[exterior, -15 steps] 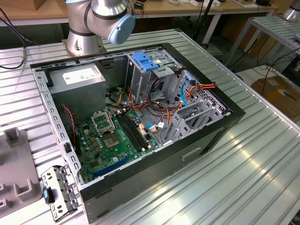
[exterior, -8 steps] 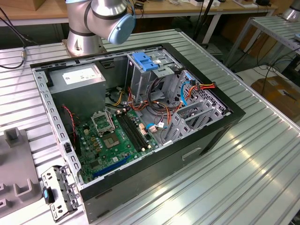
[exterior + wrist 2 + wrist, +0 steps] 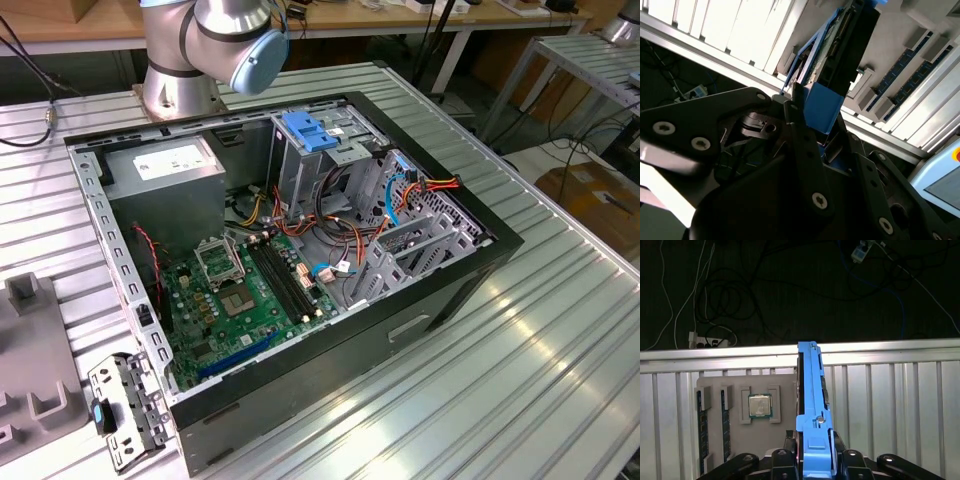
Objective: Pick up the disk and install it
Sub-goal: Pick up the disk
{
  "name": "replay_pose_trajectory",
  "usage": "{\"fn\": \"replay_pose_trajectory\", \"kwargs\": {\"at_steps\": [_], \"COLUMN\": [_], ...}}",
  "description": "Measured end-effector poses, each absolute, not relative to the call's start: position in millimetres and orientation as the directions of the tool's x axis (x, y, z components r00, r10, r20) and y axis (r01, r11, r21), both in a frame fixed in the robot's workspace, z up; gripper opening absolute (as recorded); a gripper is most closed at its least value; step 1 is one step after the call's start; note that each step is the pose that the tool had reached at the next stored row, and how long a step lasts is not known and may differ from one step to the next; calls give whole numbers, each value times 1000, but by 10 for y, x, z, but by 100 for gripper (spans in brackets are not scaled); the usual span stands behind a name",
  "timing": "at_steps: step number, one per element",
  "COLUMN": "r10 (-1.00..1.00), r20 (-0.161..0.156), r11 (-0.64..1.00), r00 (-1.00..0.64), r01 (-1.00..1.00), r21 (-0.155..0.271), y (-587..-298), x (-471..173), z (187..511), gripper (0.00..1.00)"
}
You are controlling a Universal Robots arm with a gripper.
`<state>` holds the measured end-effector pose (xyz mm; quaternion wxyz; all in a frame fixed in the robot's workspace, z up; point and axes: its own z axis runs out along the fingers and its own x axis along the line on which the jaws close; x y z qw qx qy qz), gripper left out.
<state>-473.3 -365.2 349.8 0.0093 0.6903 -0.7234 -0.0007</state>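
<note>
Edge-on in the first wrist view, the flat dark grey disk [image 3: 811,385] in its glossy blue plastic rail sat clamped tight in the black metal gripper [image 3: 812,455], with a matte grey tray [image 3: 787,400] beyond. The exterior view showed the open black computer case [image 3: 470,275] on the ribbed aluminium table [image 3: 560,350].

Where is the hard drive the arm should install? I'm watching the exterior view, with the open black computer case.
Observer: In the first wrist view, the flat dark grey disk, framed by a bright blue plastic rail, stands edge-on in the black gripper.
Operator: What lies behind it there?
Observer: A flat grey tray on the ribbed metal table.
Operator: Anything in that tray?
Observer: A square silver processor chip, beside long dark memory sticks.
</note>
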Motion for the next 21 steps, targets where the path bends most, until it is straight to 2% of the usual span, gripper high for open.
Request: {"fn": "replay_pose_trajectory", "kwargs": {"at_steps": [10, 21], "r10": [-999, -999], "r20": [13, 13], "r11": [47, 47], "r00": [-47, -47], "r01": [-999, -999], "r21": [14, 16], "y": [-3651, -3652], "x": [-4733, -4733], "z": [3549, 4090], "gripper": [37, 37]}}
